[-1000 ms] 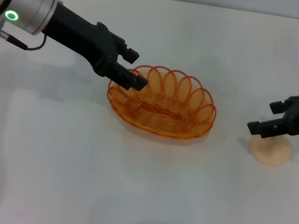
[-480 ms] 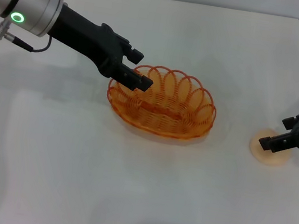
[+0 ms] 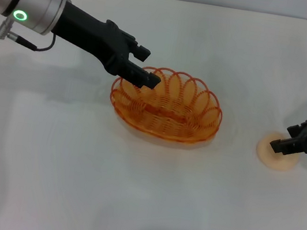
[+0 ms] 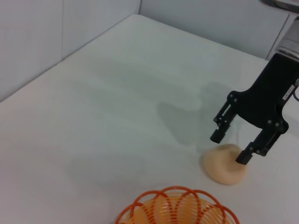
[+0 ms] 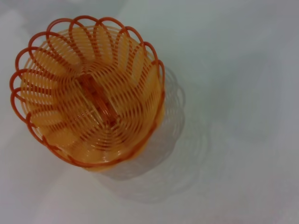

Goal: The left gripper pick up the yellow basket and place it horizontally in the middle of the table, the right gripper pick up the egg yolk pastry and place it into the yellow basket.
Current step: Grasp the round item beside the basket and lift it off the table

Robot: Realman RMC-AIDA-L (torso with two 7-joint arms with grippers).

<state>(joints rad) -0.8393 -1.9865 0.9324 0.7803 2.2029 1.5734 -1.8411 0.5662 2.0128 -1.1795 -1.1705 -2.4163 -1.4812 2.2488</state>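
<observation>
Head view, left pincer: the left pincer [image 3: 147, 66] reaches in from the upper left, its fingers parted and holding nothing, the lower fingertip over the far-left rim of the yellow basket [image 3: 167, 104].
Head view, basket: it sits upright, lengthwise across the middle of the white bench [image 3: 141, 195], with nothing in it.
Head view, right pincer: the right pincer [image 3: 287, 138] is low at the right edge, right over the egg yolk pastry [image 3: 276, 155], which lies on the bench well to the right of the basket.
Left wrist view: the right pincer [image 4: 230, 148] stands with fingers spread, one fingertip over the pastry [image 4: 224, 163], the other just past its far edge, not closed on it; the basket rim [image 4: 174, 209] shows nearby.
Right wrist view: only the basket [image 5: 88, 93] shows, seen from above, on the bench [image 5: 243, 93].
</observation>
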